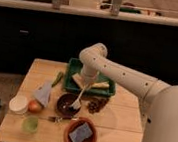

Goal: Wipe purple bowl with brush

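Left edge: a white tub [18, 104] and a green cup [30, 123] are sitting well apart from the work.
Purple bowl [64, 105]: it is resting left of centre on the wooden table [118, 133], just in front of the green tray [104, 92].
Metal utensil [57, 118]: it is lying just in front of the bowl.
Brush [78, 99]: it is leaning tilted, its white head dipping into the bowl's right side and its handle rising to the gripper.
Gripper [84, 85]: it is hanging over the tray's front edge, above the bowl's right rim, its fingers pinching narrowly on the handle's upper end.
Step in hand: the wiping is seemingly under way, as the bristles are meeting the bowl's inside.
Next move: it is calling for sweeping the head leftward across the dark inside, pressing lightly so the shallow bowl is not sliding toward the utensil.
Orange-brown bowl [80, 134]: it is sitting nearer the front, taking no part.
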You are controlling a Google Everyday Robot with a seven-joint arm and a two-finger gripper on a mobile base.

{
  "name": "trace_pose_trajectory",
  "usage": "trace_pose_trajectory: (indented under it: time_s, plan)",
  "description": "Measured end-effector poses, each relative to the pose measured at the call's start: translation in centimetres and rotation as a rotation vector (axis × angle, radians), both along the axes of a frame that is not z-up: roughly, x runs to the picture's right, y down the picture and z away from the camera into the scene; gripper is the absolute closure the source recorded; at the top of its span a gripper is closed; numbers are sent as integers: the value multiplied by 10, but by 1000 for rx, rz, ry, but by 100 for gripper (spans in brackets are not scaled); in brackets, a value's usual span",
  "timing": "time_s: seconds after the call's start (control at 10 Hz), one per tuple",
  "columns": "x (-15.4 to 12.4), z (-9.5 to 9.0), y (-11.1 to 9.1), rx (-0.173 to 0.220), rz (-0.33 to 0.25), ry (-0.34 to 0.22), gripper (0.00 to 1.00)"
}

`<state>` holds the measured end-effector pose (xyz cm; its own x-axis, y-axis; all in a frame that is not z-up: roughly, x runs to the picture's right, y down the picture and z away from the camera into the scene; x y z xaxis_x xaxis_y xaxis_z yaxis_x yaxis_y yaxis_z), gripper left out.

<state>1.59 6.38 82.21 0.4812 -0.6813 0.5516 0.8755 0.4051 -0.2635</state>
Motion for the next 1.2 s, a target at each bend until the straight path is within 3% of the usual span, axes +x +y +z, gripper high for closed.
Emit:
trace_pose_trajectory:
  time_s: [0.4,0.7,1.0,1.2]
  plan:
    - [-30,19,-21,25,-44,-34,100]
    - [-67,20,-9,1,-101,-113,100]
    - [-70,6,14,-31,-139,-151,100]
    - [-58,-3,22,-42,-141,-145,100]
